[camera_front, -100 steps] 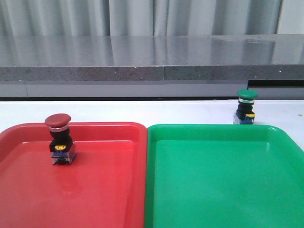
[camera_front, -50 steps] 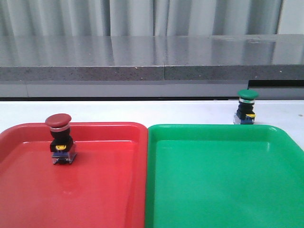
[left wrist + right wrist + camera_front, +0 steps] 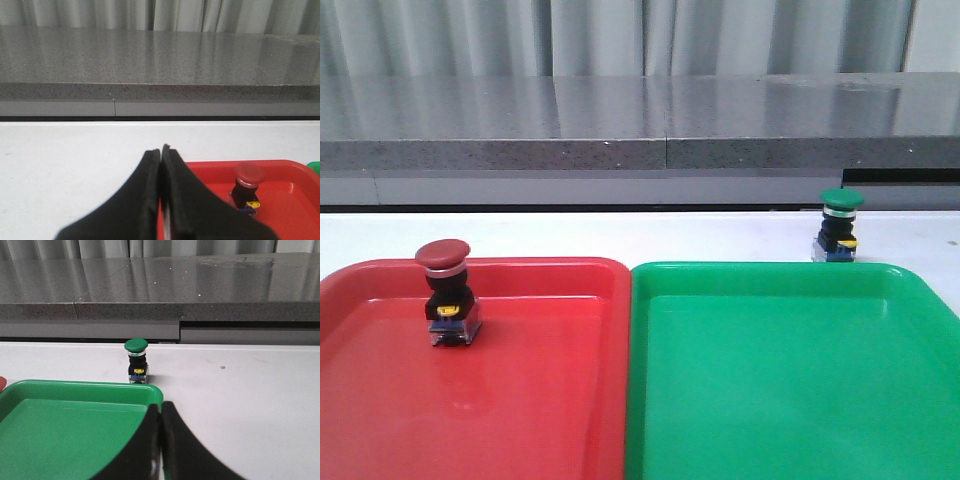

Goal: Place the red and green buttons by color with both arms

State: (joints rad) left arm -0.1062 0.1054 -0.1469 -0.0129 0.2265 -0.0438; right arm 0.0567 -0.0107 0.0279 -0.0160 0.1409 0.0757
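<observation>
- Change over the last second: almost none. In the front view the red button (image 3: pixel 443 292) sits in the same spot inside the red tray (image 3: pixel 540 400), cap maybe a hair shifted, nothing more. The green button (image 3: pixel 839 225) has not moved.
- Meaning for the task: red half looks done, as the red button stands upright in the red tray, toward its far left part. Green half not done: the green button stands upright on the white table (image 3: pixel 620 235), just beyond the far rim of the green tray (image 3: pixel 790 380), not in it.
- No arm shows in the front view, so both are held back from the work area.
- Left gripper (image 3: pixel 161 150): fingers pressed together, closed on nothing. It sits over the near edge of the red tray with the red button ahead and off to one side, well apart, no contact.
- Right gripper (image 3: pixel 160 407): also closed, fingers touching each other, empty. It sits over the green tray's corner; the green button (image 3: pixel 136 360) is ahead on the table, clear of the fingers.
- Judgement: next step is likely the right arm opening and reaching for the green button; the closed fingers must part first.
</observation>
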